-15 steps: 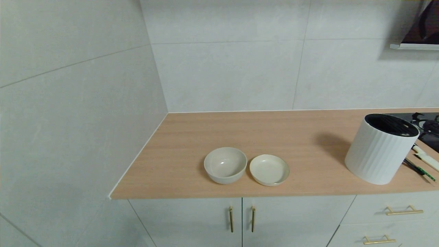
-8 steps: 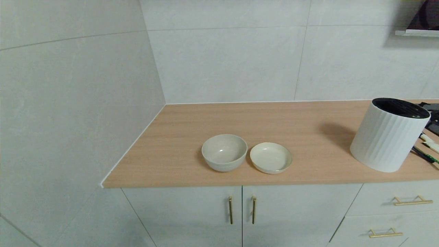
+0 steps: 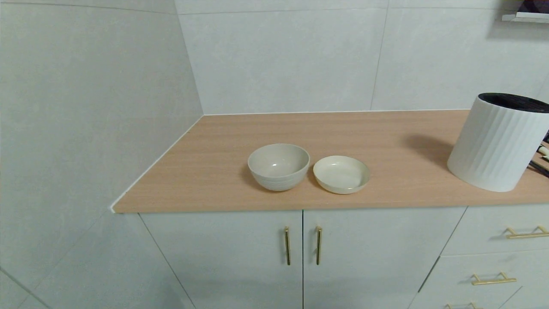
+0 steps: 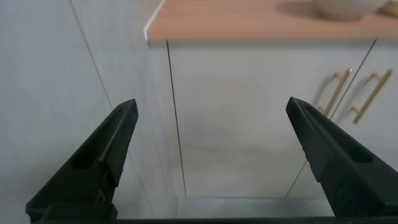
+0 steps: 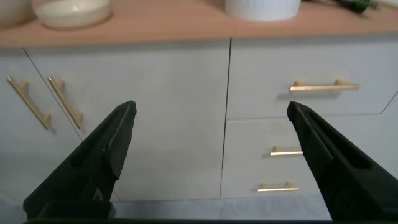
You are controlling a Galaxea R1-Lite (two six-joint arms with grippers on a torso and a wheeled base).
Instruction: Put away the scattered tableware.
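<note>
Round grey ceramic bowl (image 3: 279,166) sits just beside shallow cream dish (image 3: 341,174) on wooden countertop (image 3: 386,137) | left gripper (image 4: 211,106), right gripper (image 5: 210,107): fingers spread wide, empty, facing white cabinet fronts (image 3: 240,257).

room around the bowl
open counter (image 3: 223,141) ran at 12 and 9 o'clock of the bowl (image 3: 279,166); the saucer (image 3: 342,174) crowded its 3 o'clock, white holder (image 3: 499,141) well beyond.

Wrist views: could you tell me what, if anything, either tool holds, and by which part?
Nothing; the left tool and right tool are both open and empty.
</note>
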